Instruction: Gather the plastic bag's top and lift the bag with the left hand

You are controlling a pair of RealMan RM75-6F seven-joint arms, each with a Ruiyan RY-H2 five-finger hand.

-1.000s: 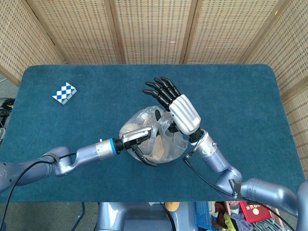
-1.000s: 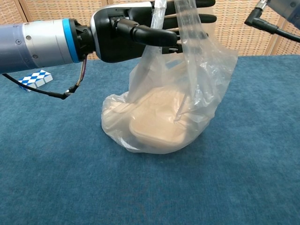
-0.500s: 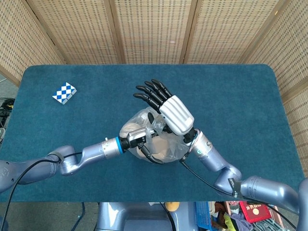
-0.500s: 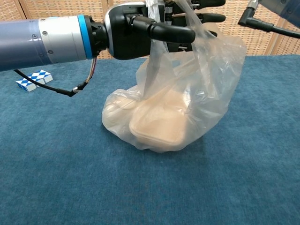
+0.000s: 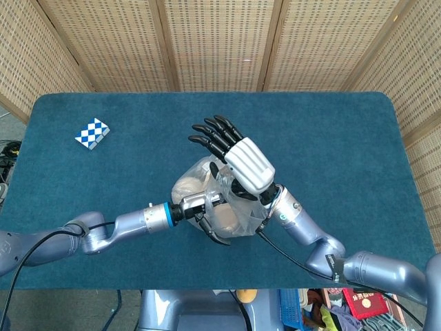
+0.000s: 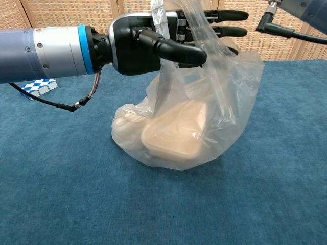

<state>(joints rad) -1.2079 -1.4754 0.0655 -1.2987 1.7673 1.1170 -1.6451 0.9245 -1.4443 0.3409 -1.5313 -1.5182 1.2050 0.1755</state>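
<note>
Unlabelled plastic bag point(image 6: 204, 127), left hand point(image 6: 153, 43)

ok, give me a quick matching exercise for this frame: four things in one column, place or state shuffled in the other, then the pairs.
Things:
1. left hand
2. right hand
3. bag
4. checkered block

States:
A. far left of the table, alone
B. fingers spread, above the bag
C. clear plastic, pale container inside
D. grips the bag's top

Pairs: 1-D, 2-B, 3-C, 4-A
</note>
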